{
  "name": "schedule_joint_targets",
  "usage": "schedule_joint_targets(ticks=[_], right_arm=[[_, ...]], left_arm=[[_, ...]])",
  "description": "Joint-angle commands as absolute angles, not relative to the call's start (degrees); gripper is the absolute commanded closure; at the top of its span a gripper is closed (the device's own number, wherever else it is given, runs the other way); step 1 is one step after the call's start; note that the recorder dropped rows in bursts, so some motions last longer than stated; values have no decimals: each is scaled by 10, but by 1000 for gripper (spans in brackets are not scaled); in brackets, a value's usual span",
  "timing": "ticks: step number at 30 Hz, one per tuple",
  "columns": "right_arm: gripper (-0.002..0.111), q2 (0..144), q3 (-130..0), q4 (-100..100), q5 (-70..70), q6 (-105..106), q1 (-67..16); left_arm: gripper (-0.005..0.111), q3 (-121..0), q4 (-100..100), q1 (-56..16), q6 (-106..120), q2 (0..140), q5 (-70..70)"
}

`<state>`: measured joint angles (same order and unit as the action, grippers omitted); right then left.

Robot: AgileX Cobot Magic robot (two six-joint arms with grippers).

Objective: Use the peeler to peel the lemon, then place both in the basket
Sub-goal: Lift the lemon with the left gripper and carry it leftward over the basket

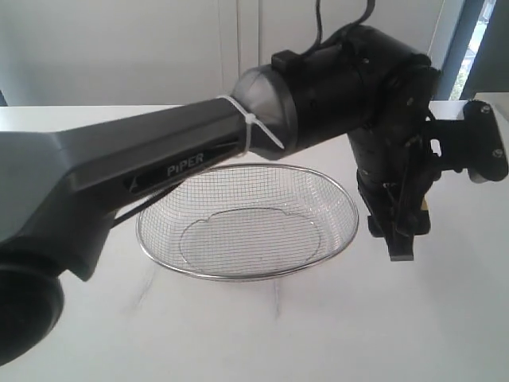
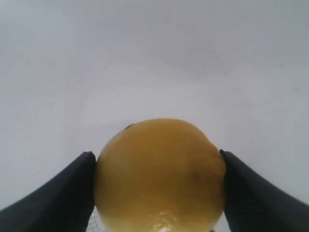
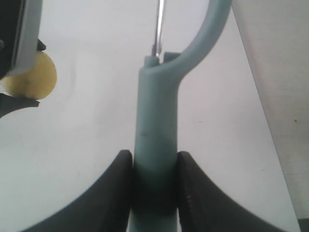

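Observation:
The lemon [image 2: 159, 179] is round and yellow and sits squeezed between the dark fingers of my left gripper [image 2: 156, 153]. In the exterior view that gripper [image 1: 402, 243] points down just right of the basket [image 1: 246, 274], above the white table, and its fingers hide nearly all of the lemon. My right gripper [image 3: 154, 153] is shut on the pale teal handle of the peeler [image 3: 155, 121], whose forked head and metal blade [image 3: 158, 24] point away from the wrist. The lemon [image 3: 31, 79] shows off to one side of the peeler, apart from the blade. The right gripper does not show in the exterior view.
The silver wire basket holds nothing and stands mid-table. The left arm's thick grey link [image 1: 143, 171] crosses over the basket's back left. The table's edge [image 3: 258, 101] runs close beside the peeler.

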<state>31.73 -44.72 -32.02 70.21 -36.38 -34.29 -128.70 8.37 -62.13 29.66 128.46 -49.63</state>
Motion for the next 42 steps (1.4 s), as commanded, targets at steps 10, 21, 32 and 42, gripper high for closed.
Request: schedule_joint_targets(ticks=[10,21,32,42], right_arm=[[108,314,-446,-334,700,-363,-343],[108,314,-446,-333,693,-363,-343],[108,319,-446,-313,563,-361,-343],[108,455,-446,-277,470,-229,-343]], left_arm=[[107,-1274,21,-585,335,1202,-633],[107,-1037,-77,-494,391,1010,-611],[107,-737,-138,-412,422,780,-526],[107,-624,-152,-407,422,680,-507]])
